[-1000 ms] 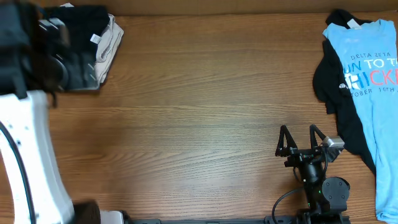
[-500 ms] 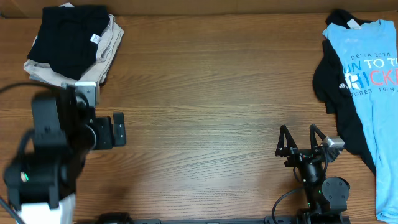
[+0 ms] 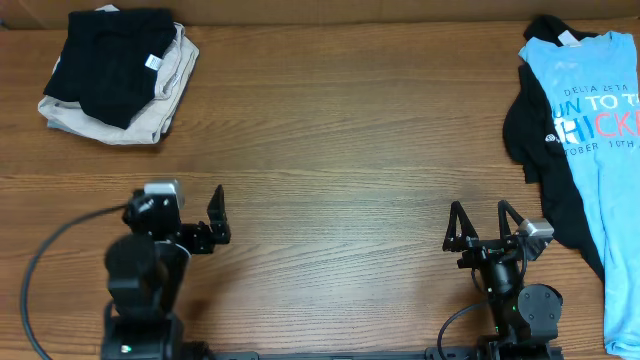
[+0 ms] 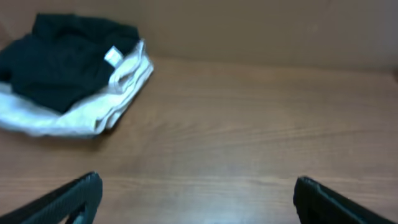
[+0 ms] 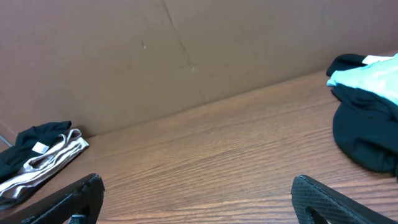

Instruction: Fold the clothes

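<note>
1. The black garment lies folded at the far left corner of the wooden surface. Its small white tag faces up near its right edge.
2. It sits on top of a folded beige garment, which shows past it on the right and near sides.
3. At the far right, a light-blue printed T-shirt is spread out flat, running off the right edge of the overhead view. It overlaps a black shirt with a white logo, whose left part sticks out from under it, unfolded.
4. The left fingers hang over bare wood at the near left, well apart from the folded stack. From the left wrist they stand wide apart with nothing between them but wood; that view is blurred, with the stack at its upper left.
5. The right fingers are at the near right, just left of the black shirt's hem but not touching it. They too are spread wide and hold nothing.
6. From the right wrist, a brown cardboard wall closes the far side of the surface, with the folded stack low on the left and the dark shirt with the blue one on the right.
7. A dark cable loops out to the left of the left arm.
</note>
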Controlling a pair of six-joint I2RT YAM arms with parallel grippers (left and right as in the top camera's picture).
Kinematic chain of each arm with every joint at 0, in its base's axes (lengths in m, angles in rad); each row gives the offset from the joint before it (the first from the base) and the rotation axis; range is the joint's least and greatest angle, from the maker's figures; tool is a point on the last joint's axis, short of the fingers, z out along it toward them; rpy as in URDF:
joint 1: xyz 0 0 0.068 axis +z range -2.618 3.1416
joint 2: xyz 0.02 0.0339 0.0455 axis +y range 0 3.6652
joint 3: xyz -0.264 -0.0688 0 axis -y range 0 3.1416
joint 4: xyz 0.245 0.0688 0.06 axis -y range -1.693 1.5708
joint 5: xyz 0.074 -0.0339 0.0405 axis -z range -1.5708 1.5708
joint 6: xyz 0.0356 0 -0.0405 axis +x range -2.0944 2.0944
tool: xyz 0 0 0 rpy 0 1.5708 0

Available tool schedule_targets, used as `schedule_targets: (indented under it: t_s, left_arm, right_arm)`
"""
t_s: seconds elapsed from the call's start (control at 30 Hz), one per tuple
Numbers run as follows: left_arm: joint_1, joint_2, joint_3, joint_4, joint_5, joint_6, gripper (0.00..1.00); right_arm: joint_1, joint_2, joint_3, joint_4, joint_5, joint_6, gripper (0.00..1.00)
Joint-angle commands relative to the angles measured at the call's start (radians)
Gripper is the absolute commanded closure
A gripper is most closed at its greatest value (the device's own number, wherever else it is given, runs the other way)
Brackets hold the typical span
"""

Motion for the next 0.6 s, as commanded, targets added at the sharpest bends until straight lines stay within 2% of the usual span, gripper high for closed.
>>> schedule_targets:
  t_s: [0.0, 0.13, 0.27, 0.57]
  left_arm:
    - [-0.006, -0.087, -0.149, 0.13, 0.021, -0.036, 0.0]
    - [-0.006, -0.2, -0.289, 0.283, 0.008, -0.035, 0.0]
    - [-0.006, -0.296, -0.365, 0.358, -0.037, -0.035, 0.0]
    - [-0.006, -0.501, -0.446, 0.351, -0.069, -0.023, 0.0]
  right_arm:
    - [0.004, -0.011, -0.01, 0.005, 0.009, 0.001, 0.0]
    - [0.003, -0.011, -0.01, 0.005, 0.009, 0.001, 0.0]
    - [0.003, -0.011, -0.01, 0.005, 0.009, 0.001, 0.0]
    - [0.004, -0.011, -0.01, 0.005, 0.009, 0.001, 0.0]
